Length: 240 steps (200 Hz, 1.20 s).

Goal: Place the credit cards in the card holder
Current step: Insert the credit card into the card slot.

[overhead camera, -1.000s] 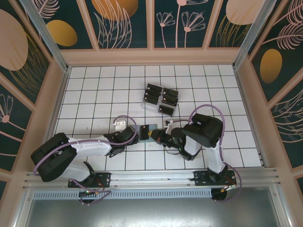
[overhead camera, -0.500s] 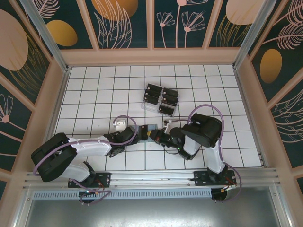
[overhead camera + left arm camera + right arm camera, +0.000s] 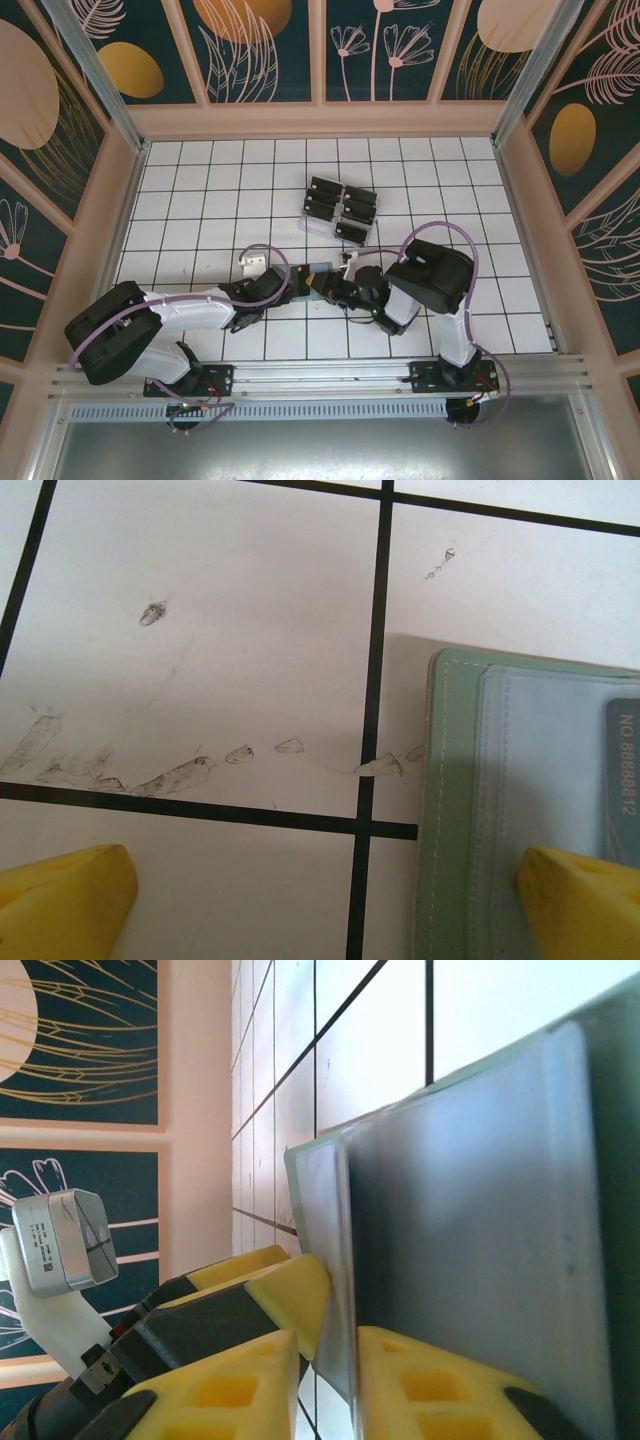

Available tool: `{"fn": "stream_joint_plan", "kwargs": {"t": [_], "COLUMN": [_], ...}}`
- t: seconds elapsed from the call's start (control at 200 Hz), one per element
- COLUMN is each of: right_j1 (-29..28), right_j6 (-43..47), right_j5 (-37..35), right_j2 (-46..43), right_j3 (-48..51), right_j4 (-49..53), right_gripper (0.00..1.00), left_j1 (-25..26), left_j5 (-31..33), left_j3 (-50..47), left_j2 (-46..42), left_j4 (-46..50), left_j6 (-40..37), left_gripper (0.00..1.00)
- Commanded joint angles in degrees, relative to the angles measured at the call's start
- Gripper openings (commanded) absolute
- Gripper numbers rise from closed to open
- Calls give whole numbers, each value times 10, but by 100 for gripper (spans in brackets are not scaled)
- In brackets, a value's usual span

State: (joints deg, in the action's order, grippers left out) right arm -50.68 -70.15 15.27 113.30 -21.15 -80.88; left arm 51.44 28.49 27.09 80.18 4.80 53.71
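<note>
A: So, which step is this?
B: Sliding a card (image 3: 623, 770) into the holder (image 3: 455, 810), I'd judge. The holder lies flat on the tiles (image 3: 200, 680), lower right of the left wrist view, with the card lying on it at the right edge.
A: Grippers?
B: The left gripper (image 3: 320, 910) is spread wide, one finger over the holder, one over bare tile. The right gripper (image 3: 335, 1375) is slightly open and opening, with the edge of the holder's clear sleeve at its fingers.
A: Next?
B: Open the right gripper further and draw it back from the holder.
</note>
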Motion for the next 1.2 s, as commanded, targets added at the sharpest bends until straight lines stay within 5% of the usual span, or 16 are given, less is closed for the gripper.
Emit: {"fn": "stream_joint_plan", "kwargs": {"t": [0.0,0.385,0.871,1.196], "right_j1": [3,19,25,25], "right_j6": [39,158,251,251], "right_j5": [-3,-15,-43,-32], "right_j2": [-29,-153,-163,-137], "right_j3": [-5,-79,-160,-168], "right_j4": [128,377,543,536], "right_gripper": [26,34,23,23], "left_j1": [-2,-13,-92,-92], "left_j5": [-13,30,-177,-209], "left_j3": [-2,60,-16,-52], "left_j2": [-6,-56,-120,-98], "left_j4": [63,62,-115,-177], "left_j6": [6,-11,-11,15], "left_gripper": [99,99,99,99]}}
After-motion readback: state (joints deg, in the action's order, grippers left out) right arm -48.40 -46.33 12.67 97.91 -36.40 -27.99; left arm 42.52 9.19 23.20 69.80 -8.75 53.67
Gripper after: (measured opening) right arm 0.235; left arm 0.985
